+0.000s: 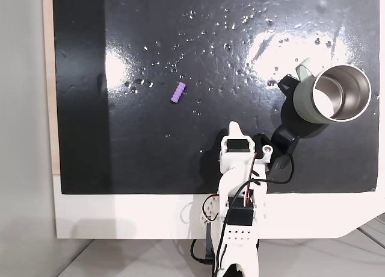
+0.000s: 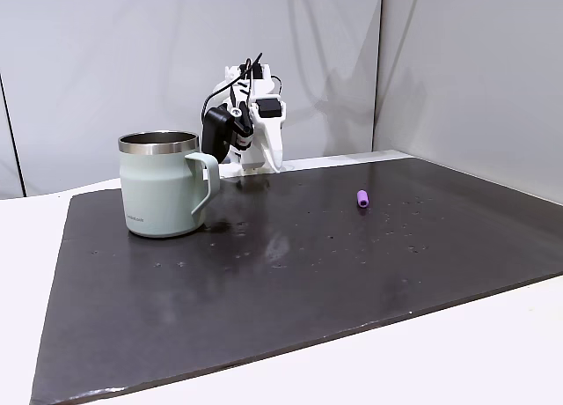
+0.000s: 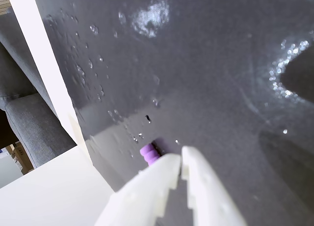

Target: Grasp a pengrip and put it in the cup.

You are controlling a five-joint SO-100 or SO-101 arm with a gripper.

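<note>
The pengrip (image 1: 178, 93) is a small light-purple ribbed tube lying alone on the black mat (image 1: 150, 156), up and left of the arm; it also shows as a speck (image 2: 362, 198) right of the cup. The cup (image 1: 304, 102) is pale green with a shiny steel inside and stands upright at the mat's right side in that fixed view, handle toward the upper left. My white gripper (image 1: 234, 129) is folded back near the mat's near edge, well away from both. In the wrist view the gripper (image 3: 180, 161) is shut and holds nothing, with the pengrip (image 3: 149, 154) on the mat beyond its tips.
The mat carries scattered water droplets (image 1: 228, 24) and bright glare. A white table (image 1: 120, 217) borders it, and black wrist hardware (image 1: 284, 138) sits between arm and cup. Grey walls (image 2: 106, 62) stand behind the arm.
</note>
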